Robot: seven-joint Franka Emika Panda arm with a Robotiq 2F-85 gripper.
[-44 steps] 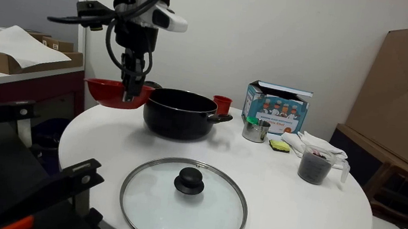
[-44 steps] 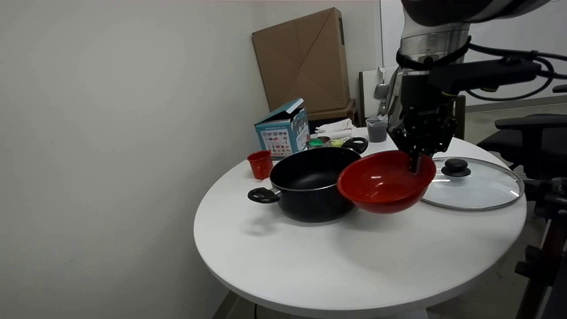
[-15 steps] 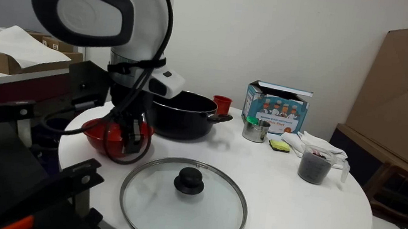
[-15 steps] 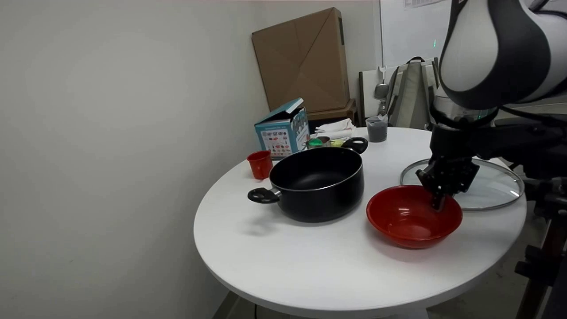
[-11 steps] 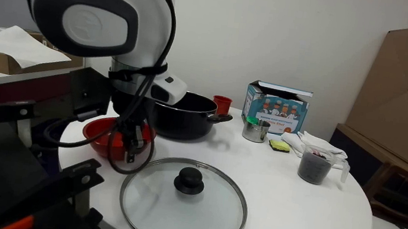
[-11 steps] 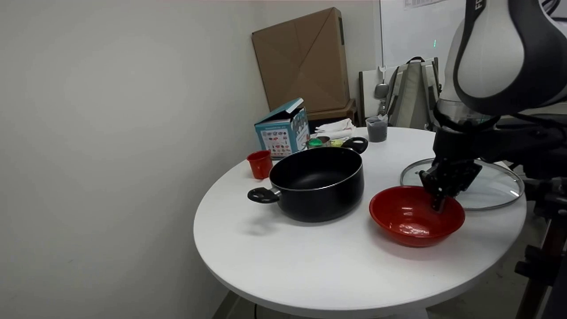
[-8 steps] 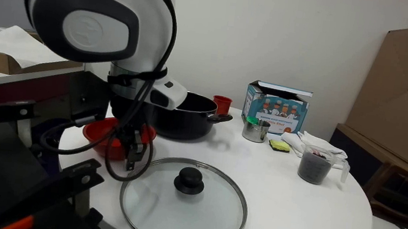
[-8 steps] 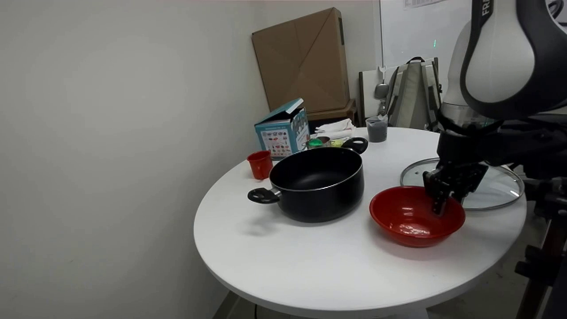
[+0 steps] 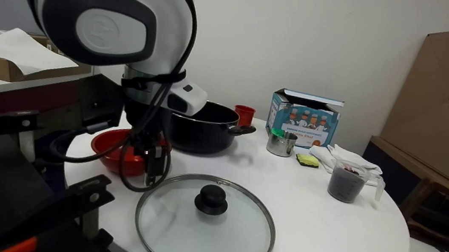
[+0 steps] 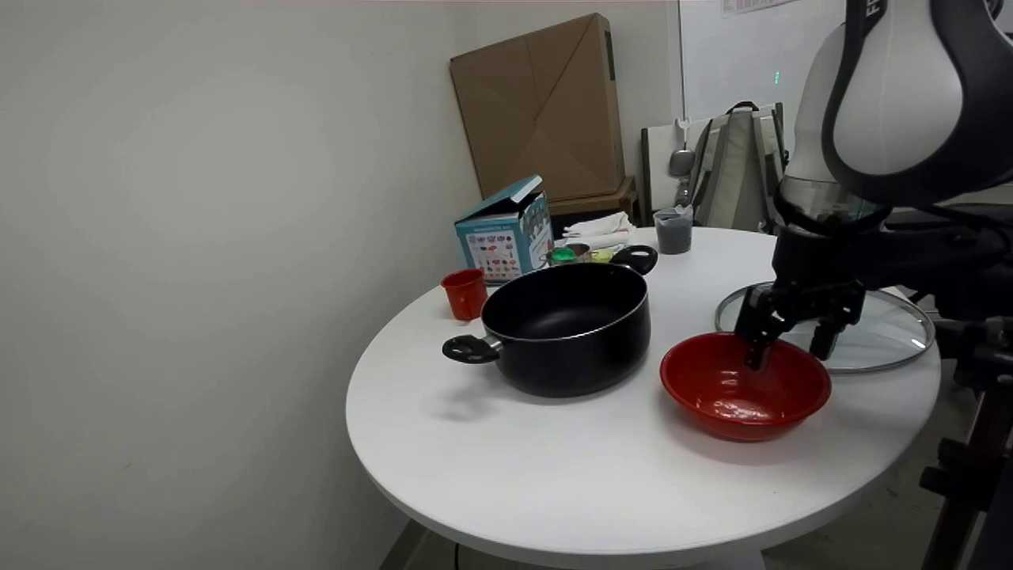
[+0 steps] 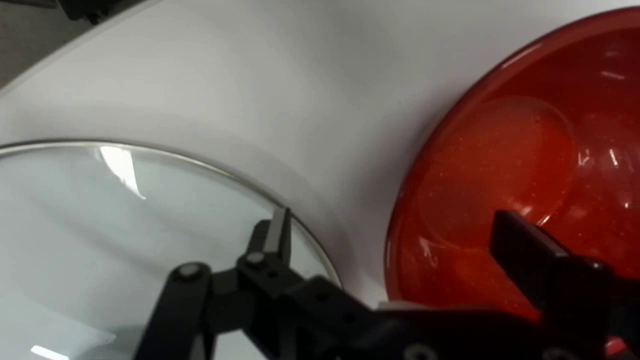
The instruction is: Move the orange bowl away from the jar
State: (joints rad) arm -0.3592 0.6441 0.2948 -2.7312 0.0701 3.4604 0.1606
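In an exterior view, the red-orange bowl point(image 10: 732, 408) rests right of the cooking pot point(image 10: 574, 356). The pincer point(image 10: 787, 359), widely spread, holds nothing.

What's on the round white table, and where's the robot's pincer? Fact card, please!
Main thing: shallow round glossy red-orange bowl, upright on the round white table
Robot: black two-fingered pincer, open, astride the bowl's rim
Beside bowl: round clear black-knobbed glass lid, lying flat
Cooking: round black two-handled pot, uncovered
Near pot: small red cup, upright
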